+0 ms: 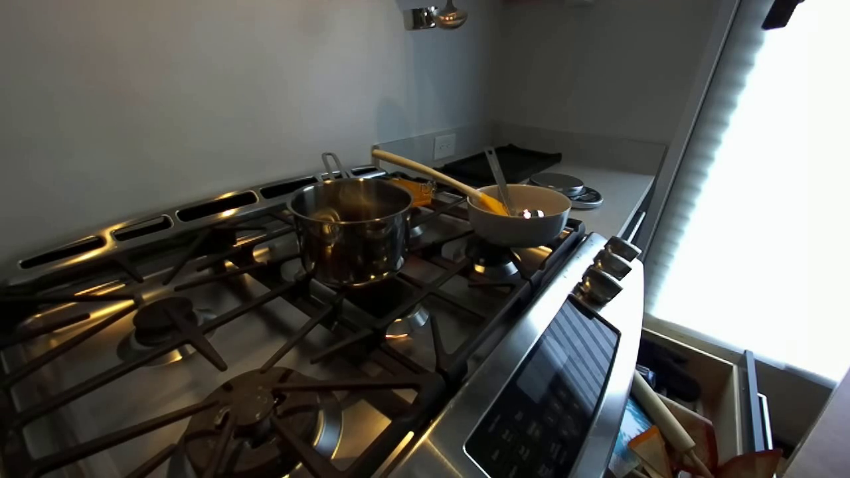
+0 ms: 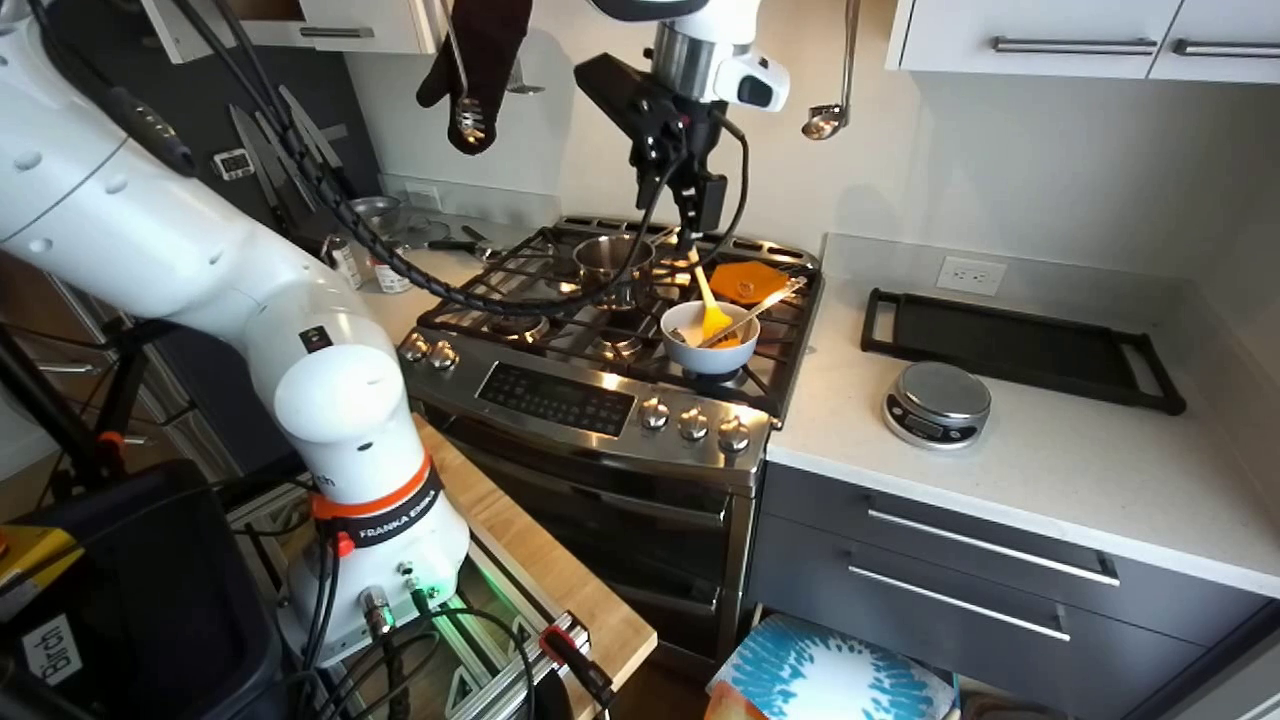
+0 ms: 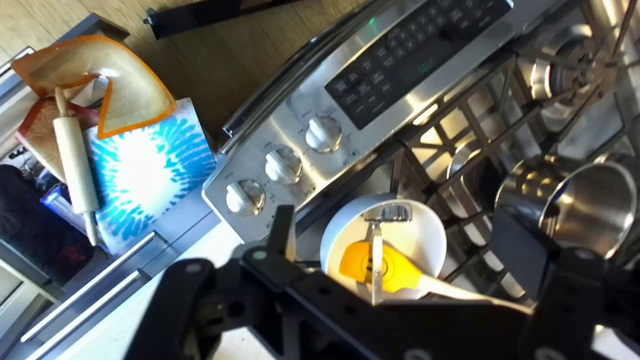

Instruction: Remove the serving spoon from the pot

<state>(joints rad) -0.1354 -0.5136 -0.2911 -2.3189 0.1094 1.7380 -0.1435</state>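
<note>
The serving spoon has a yellow-orange head [image 3: 400, 272] and a long pale wooden handle. It leans in the pot, head down, its handle over the rim in both exterior views [image 1: 425, 169] [image 2: 704, 288]. The pot is a white bowl-like vessel on a burner [image 1: 518, 231] [image 2: 708, 358] [image 3: 436, 227]. A metal utensil with a long pale handle [image 3: 376, 250] also stands in it [image 1: 498, 174] [image 2: 765, 302]. My gripper [image 2: 697, 215] hangs above the stove by the spoon handle's upper end. In the wrist view its fingers [image 3: 400, 220] are wide apart and empty. The handle's far end is hidden there.
A shiny steel saucepan [image 1: 352, 245] [image 2: 598, 255] [image 3: 590, 210] stands beside the pot. An orange holder [image 2: 748, 282] lies behind the pot. A scale [image 2: 938, 395] and black tray [image 2: 1010, 340] are on the counter. A drawer [image 1: 727, 398] is open below.
</note>
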